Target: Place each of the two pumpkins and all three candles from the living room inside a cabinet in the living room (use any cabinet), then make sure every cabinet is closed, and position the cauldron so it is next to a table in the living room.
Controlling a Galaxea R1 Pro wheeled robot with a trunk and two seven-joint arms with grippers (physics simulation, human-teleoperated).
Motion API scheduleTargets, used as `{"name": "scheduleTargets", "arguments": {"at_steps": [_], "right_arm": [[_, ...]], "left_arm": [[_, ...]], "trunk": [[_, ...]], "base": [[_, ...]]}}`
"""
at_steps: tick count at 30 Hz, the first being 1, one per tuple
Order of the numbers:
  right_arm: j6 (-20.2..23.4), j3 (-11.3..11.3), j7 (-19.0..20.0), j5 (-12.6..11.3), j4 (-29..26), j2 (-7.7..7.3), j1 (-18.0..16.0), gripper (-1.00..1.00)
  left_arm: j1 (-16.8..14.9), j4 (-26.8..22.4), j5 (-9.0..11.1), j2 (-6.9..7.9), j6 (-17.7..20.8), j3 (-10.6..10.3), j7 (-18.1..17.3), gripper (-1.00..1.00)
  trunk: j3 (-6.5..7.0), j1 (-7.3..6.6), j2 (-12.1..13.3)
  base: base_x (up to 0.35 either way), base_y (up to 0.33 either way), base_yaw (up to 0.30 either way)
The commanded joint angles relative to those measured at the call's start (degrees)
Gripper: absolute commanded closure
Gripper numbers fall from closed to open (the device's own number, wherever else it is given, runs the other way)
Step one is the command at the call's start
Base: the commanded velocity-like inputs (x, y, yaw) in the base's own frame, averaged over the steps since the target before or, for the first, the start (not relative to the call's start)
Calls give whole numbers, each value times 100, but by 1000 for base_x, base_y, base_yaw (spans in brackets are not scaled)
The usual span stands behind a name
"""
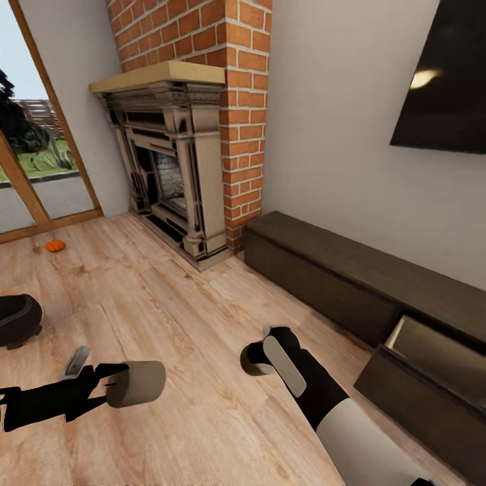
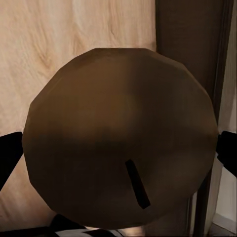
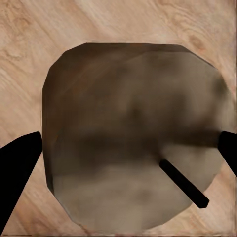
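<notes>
A candle [image 1: 137,383] is clamped in the left tool [image 1: 111,386], and a second candle [image 1: 255,358] is clamped in the right tool [image 1: 260,356] — both are held above the wooden floor [image 1: 175,304]. The cabinet [image 1: 351,283] is set along the wall, one drawer [image 1: 432,378] pulled open. A pumpkin [image 1: 55,246] is seen on the floor by the glass door [image 1: 34,169]; the cauldron [image 1: 17,319] is cut by the picture's left edge.

Open wood floor [image 1: 169,304] ahead; pulled-out cabinet [image 1: 351,283] drawer [image 1: 432,378] rightward
</notes>
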Motion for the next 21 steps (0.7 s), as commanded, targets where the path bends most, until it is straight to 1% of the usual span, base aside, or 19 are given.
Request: {"name": "scheduleTargets", "arguments": {"at_steps": [1,4,7,21], "right_arm": [[6,13,-63,-53,-2,0,-6,100],[6,13,-63,-53,-2,0,-6,100],[6,13,-63,-53,-2,0,-6,100],[12,13,-63,-53,-8,-7,-6,100]], "left_arm": [[-1,-6,101,0,4,8,58,100],[-1,-6,101,0,4,8,58,100],[-1,-6,101,0,4,8,58,100],[-1,-6,101,0,4,8,58,100]], "trunk": [[12,-27,39],[65,-93,159],[118,-159,279],[371,-466,841]], "base": [[-315,0,-285],[-282,0,-287],[-153,0,-289],[-14,0,-289]]}}
